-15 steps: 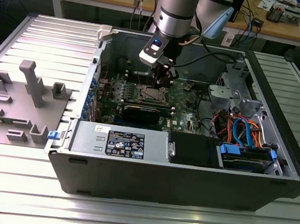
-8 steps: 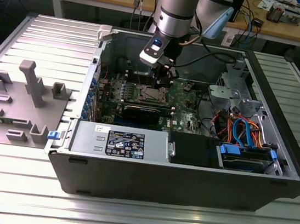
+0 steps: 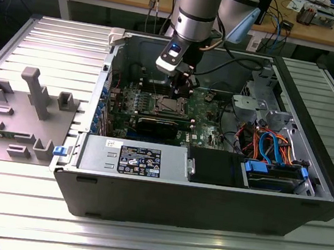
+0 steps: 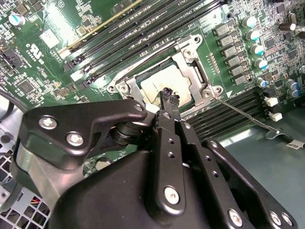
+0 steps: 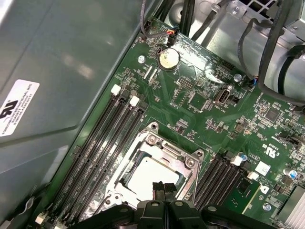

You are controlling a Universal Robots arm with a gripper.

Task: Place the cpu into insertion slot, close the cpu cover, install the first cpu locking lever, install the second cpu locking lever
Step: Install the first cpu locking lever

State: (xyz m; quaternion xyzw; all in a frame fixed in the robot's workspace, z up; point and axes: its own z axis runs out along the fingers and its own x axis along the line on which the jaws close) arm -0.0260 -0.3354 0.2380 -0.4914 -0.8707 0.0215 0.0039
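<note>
One claw [image 3: 183,89] hangs over the socket [image 3: 171,106] inside the open computer case [image 3: 176,194]. You can see its two fingers pressed together, narrow, with nothing between them. In both wrist views the tip sits at the socket's edge, just above the rim of the cover plate [image 4: 188,64] — whether it touches the metal you cannot tell. The chip [image 4: 159,81] already lies in the socket, and its pale face shows through the window of the cover plate, which is folded down over it. A thin metal lever [image 4: 243,114] runs out from one corner of the socket across the green board [image 5: 205,109]. Long black memory slots [image 5: 95,152] lie just beside the socket on two opposite sides.
</note>
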